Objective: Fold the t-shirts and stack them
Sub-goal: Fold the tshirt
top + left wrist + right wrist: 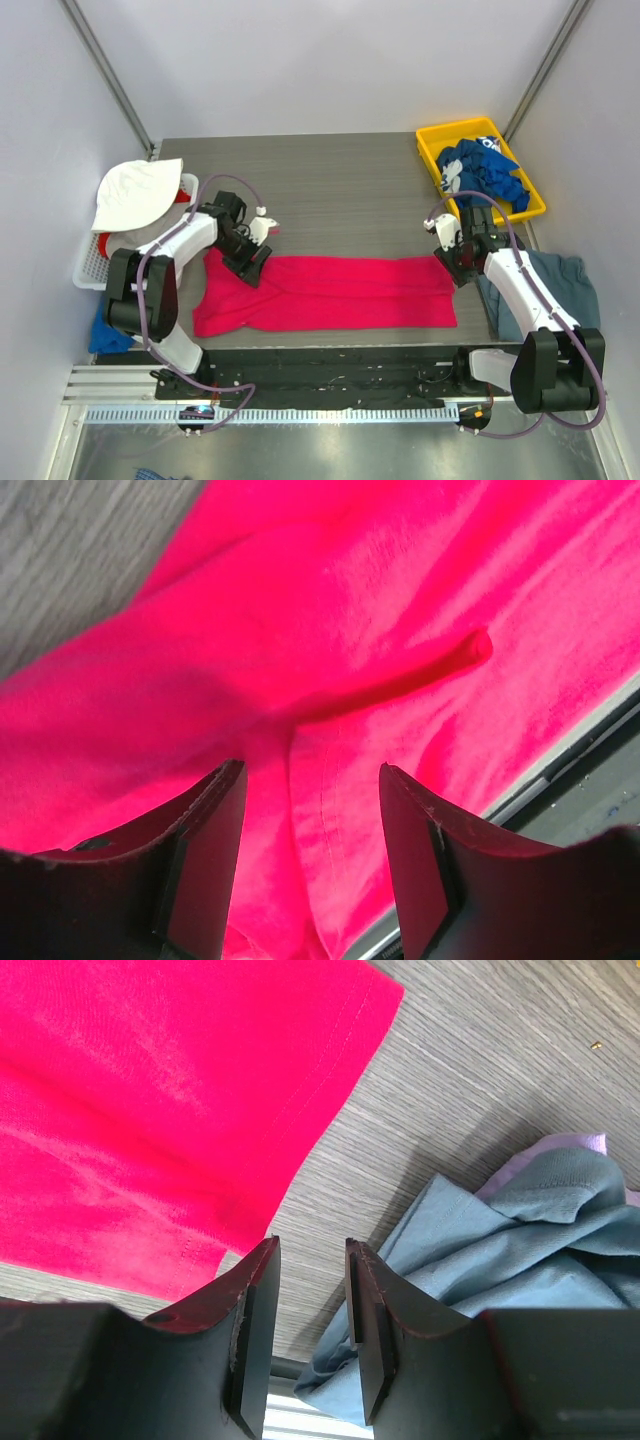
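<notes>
Inspecting the bench (330, 190): found pink-red t-shirt (330, 295) laid flat along the near edge, folded into a long narrow band. Recorded long axis as running left to right, parallel to that edge; slightly wider at left end, squared off at right end with a stitched hem. Noted soft knit cloth, smooth over most of the band, with one raised tubular crease near left end in left wrist view.

Located left gripper (252, 262) over upper left part of pink-red t-shirt; seen released, jaws apart above the cloth. Located right gripper (462, 268) at right end of pink-red t-shirt, just past the hem corner; likewise released, jaws narrowly parted, showing wood-grain bench and an edge of slate grey-blue t-shirt between.

Found slate grey-blue t-shirt (560, 280) crumpled just right of pink-red t-shirt. Found royal blue t-shirts (480, 168) with white print heaped in a yellow plastic bin (428, 150), behind right end of pink-red t-shirt. Noted white basket (88, 268) left of pink-red t-shirt, topped by white domed cloth (135, 190).
</notes>
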{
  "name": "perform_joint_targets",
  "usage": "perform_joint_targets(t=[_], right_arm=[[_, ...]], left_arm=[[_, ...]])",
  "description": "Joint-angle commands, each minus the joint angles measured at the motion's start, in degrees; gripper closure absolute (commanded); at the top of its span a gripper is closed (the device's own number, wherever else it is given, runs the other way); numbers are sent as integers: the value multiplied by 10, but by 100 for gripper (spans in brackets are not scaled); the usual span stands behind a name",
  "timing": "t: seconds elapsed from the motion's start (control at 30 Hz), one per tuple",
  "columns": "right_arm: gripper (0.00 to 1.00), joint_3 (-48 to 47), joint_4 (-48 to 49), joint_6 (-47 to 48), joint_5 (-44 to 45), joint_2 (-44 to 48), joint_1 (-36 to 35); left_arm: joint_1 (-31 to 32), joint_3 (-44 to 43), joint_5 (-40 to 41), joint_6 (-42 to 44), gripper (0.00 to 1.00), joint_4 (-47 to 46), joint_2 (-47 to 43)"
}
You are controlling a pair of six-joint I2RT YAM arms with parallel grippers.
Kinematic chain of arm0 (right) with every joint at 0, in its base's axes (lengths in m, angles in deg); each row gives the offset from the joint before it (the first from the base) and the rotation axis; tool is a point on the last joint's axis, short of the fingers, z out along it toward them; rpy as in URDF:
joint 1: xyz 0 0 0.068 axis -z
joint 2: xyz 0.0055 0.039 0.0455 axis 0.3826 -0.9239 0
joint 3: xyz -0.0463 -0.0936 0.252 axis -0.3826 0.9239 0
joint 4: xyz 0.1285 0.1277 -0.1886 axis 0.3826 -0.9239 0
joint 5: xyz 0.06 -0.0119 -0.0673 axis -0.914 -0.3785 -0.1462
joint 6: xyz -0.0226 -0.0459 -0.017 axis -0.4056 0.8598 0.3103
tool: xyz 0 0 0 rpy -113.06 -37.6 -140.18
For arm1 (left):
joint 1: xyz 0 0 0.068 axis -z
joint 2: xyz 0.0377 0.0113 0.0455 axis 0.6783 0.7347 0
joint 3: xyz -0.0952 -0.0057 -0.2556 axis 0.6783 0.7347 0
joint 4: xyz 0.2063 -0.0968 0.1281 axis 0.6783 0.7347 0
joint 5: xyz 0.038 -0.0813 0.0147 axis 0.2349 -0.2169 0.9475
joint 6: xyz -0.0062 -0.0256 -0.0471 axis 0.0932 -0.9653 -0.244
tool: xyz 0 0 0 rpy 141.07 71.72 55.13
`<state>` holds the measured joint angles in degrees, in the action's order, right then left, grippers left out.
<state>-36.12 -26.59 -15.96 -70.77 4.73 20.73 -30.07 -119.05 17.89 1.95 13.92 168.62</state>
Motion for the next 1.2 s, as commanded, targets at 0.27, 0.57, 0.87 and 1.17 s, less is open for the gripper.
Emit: perform_joint_targets(t=[0.27, 0.57, 0.87, 1.17], right_arm=[[62, -2, 8, 1, 6, 11, 0], [62, 7, 10, 2, 9, 11, 0], [63, 11, 9, 4, 13, 15, 0], [64, 17, 14, 5, 12, 13, 0]], left_arm=[[27, -31, 17, -11, 46, -40, 30], [47, -22, 26, -25, 57, -47, 21], [63, -13, 34, -28, 81, -48, 22], [80, 5, 56, -38, 100, -42, -7]])
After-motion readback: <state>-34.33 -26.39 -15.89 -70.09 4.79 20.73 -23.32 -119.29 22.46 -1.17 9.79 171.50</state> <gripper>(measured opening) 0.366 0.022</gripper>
